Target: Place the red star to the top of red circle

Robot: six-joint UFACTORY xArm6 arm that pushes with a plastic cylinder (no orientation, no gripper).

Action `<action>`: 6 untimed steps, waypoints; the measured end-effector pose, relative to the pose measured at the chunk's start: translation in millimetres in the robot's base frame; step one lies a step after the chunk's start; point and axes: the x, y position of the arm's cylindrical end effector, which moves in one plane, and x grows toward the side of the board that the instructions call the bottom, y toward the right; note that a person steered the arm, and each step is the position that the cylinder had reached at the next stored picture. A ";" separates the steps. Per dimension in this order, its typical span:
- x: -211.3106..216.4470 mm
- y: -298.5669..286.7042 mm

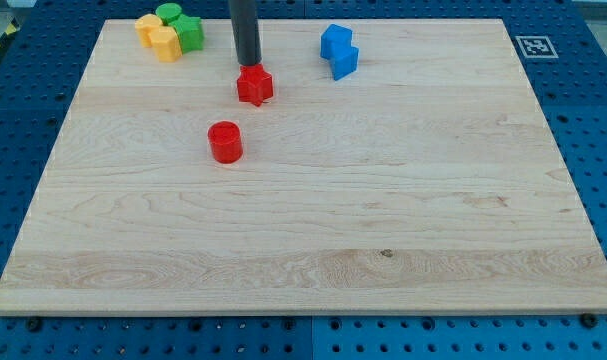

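Camera view: a pale wooden tabletop (313, 220) fills most of the frame, lying on a blue perforated surface (598, 120). My dark rod comes down from the top edge, left of centre, and my tip (248, 64) sits at the upper edge of the red star (254, 85), touching it or just short of touching; I cannot tell which. I have no hand that opens or closes, only this rod, and it holds nothing. The red star lies in the upper middle-left of the frame. The red circle (225, 142), a short cylinder, stands below it and slightly to the left, near but apart. In the upper left corner two yellow blocks (160, 37) and two green blocks (181, 27) cluster together, touching. To the right of my rod, near the top, sit two blue blocks (338, 51), pressed against each other. A black-and-white marker tag (534, 46) sits at the upper right corner.
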 end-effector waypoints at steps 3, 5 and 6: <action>49.2 20.9; 72.7 57.3; 73.3 56.0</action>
